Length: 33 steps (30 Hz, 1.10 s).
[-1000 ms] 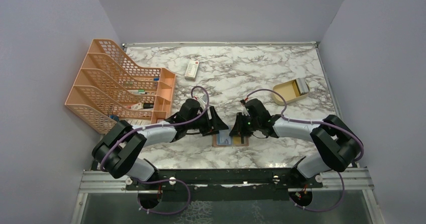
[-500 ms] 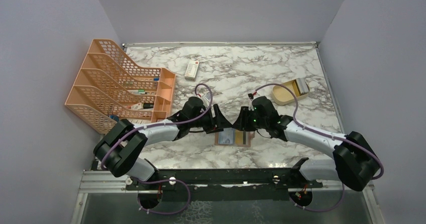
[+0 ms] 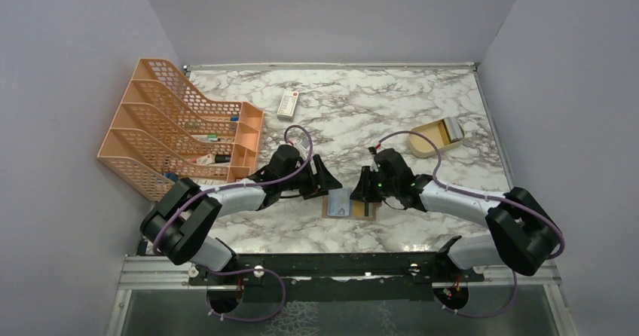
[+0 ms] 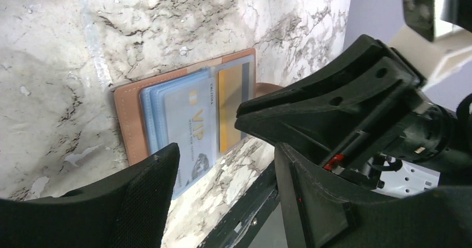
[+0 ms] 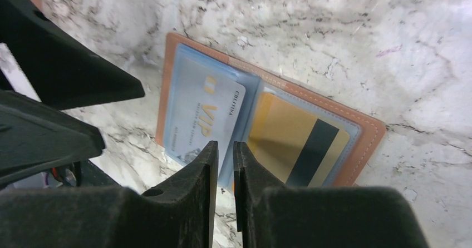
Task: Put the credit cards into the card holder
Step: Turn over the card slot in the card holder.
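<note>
Right under the right gripper (image 5: 225, 148): open card holder (image 5: 364, 134), with the pale-blue VIP card (image 5: 203, 114) poking out of the pocket nearest the tips and the gold card (image 5: 289, 139) seated one pocket over. Pinched down to a slit, nothing seen between. Left gripper (image 4: 225, 198) spread wide just beside — empty. Suggest pinning the holder's leather edge with the left gripper, then nudging the VIP card along the slot line — low and flat, without lifting the flap.
</note>
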### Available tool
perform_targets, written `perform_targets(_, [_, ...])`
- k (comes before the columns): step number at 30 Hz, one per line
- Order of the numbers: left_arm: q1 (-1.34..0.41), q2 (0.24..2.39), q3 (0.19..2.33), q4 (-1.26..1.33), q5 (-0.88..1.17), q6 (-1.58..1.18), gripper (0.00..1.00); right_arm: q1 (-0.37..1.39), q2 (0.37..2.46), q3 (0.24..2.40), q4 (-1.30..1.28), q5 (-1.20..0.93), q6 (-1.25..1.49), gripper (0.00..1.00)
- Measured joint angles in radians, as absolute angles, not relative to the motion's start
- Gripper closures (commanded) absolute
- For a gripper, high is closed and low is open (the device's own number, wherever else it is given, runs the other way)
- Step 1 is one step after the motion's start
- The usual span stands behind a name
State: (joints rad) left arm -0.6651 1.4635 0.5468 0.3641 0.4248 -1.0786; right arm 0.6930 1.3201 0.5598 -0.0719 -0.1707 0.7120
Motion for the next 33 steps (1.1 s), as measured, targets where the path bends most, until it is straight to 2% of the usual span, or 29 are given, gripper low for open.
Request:
perform_targets(11, [-0.661,1.463,0.543,0.357,0.426,-1.063,0.34,0.693,1.464,0.577,-0.051,-0.220,0.710,0.96])
perform_targets(33, [-0.661,1.520,0.546,0.367,0.458,-1.046,0.33,0.693,1.484,0.587,-0.036,-0.234,0.710,0.98])
